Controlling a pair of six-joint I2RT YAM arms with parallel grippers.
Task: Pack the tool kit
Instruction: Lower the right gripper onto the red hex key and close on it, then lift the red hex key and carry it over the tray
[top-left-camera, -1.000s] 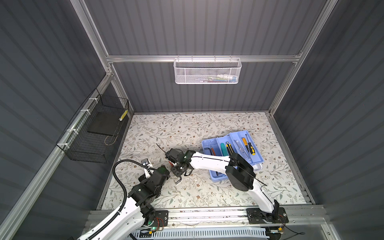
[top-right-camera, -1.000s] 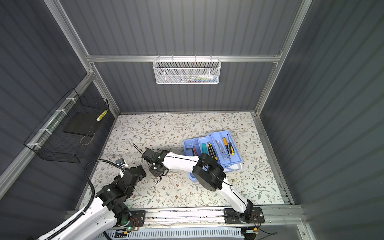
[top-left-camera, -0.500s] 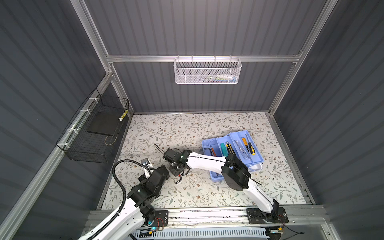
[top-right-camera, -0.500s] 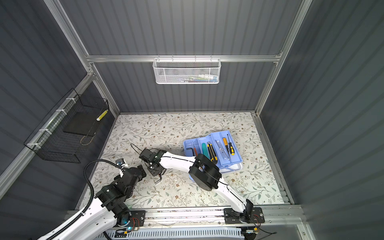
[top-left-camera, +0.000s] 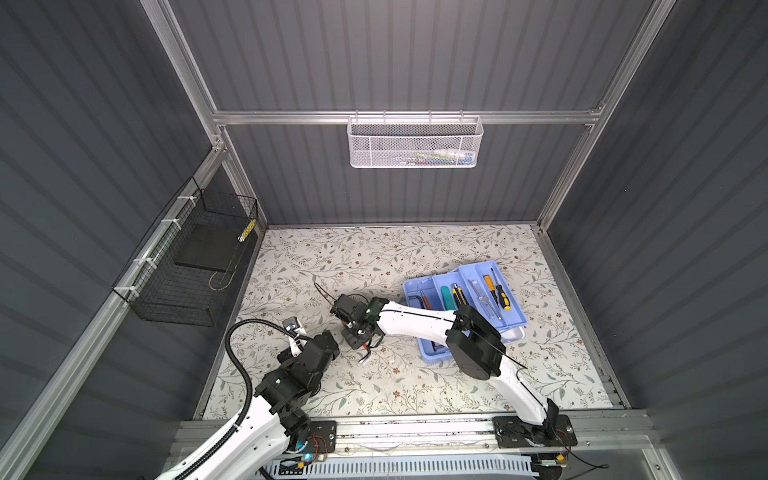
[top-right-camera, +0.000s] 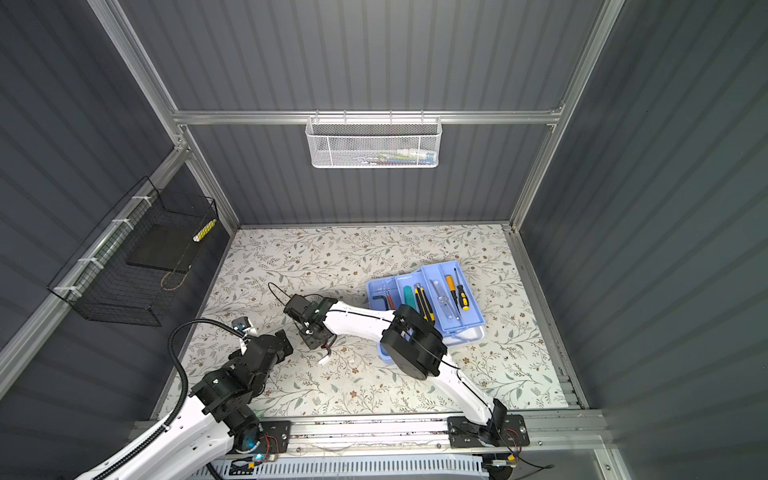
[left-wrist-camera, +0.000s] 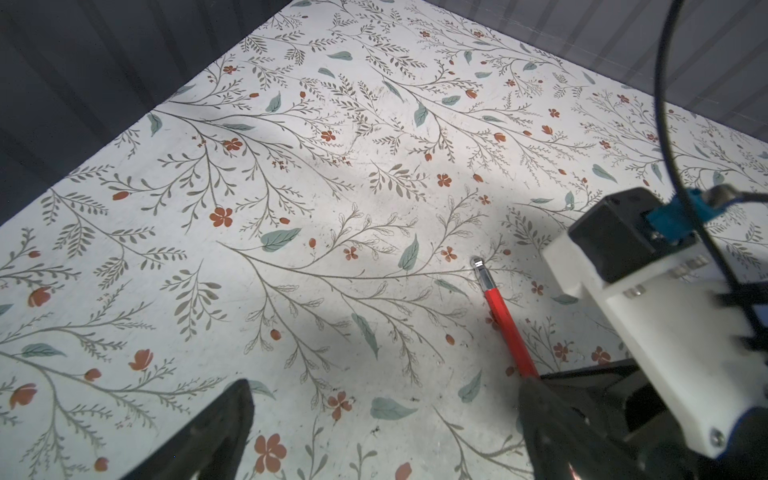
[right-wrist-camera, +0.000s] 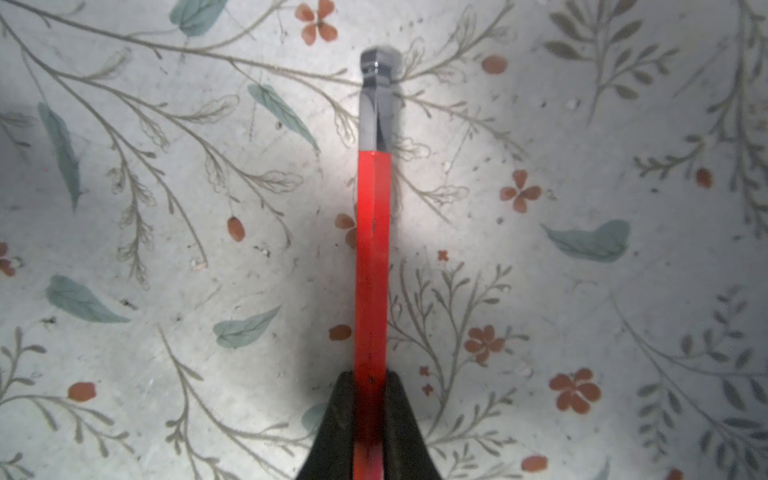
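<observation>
red hex key (right-wrist-camera: 372, 257) w/ bare steel tip.

Right gripper (right-wrist-camera: 370, 390) pinched; left gripper (left-wrist-camera: 382, 415) agape

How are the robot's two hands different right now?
The left hand is wide open, but the right hand is shut. The left hand holds nothing, while the right hand pinches the red hex key. What they share: both hands are black, close together and low over the flowery table.
</observation>
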